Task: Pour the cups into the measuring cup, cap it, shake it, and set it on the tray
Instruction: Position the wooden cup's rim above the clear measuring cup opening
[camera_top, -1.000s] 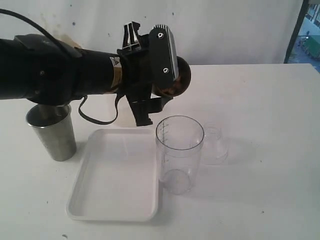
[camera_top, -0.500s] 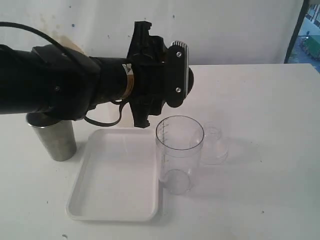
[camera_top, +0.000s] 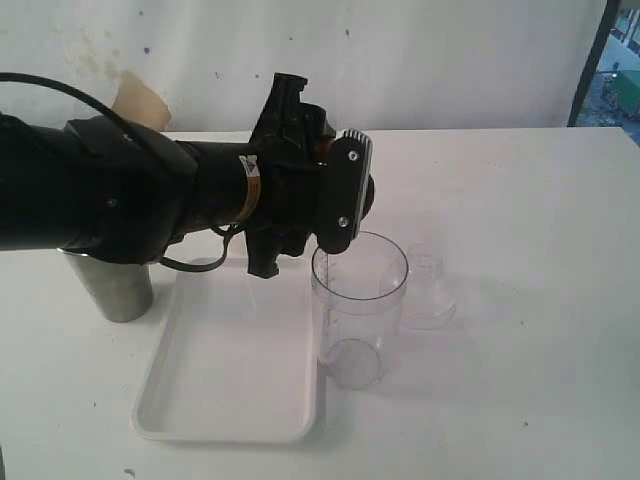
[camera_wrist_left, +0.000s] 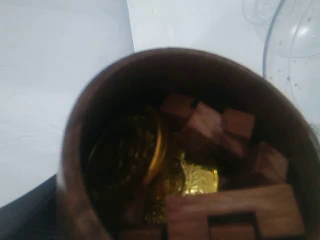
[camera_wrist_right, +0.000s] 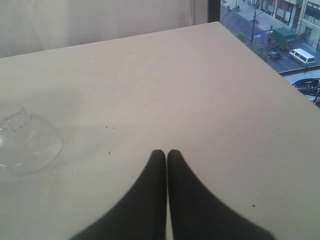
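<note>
The left arm (camera_top: 120, 200) reaches across from the left side, and its jaws grasp the small copper-brown cup (camera_wrist_left: 90, 115), held tipped on its side right above the rim of the measuring cup (camera_top: 360, 310). The left wrist view looks into the small cup, which contains wooden blocks (camera_wrist_left: 205, 122) and gold coins (camera_wrist_left: 197, 177). The measuring cup stands upright on the white surface (camera_top: 520, 200), just beside the right edge of the tray (camera_top: 230, 380). The clear cap (camera_top: 428, 290) sits on the surface close to the measuring cup's far right side. The steel tumbler (camera_top: 115, 290) stands upright left of the tray, partly hidden by the arm. The right arm's jaws are clenched together with nothing between them, above bare surface.
</note>
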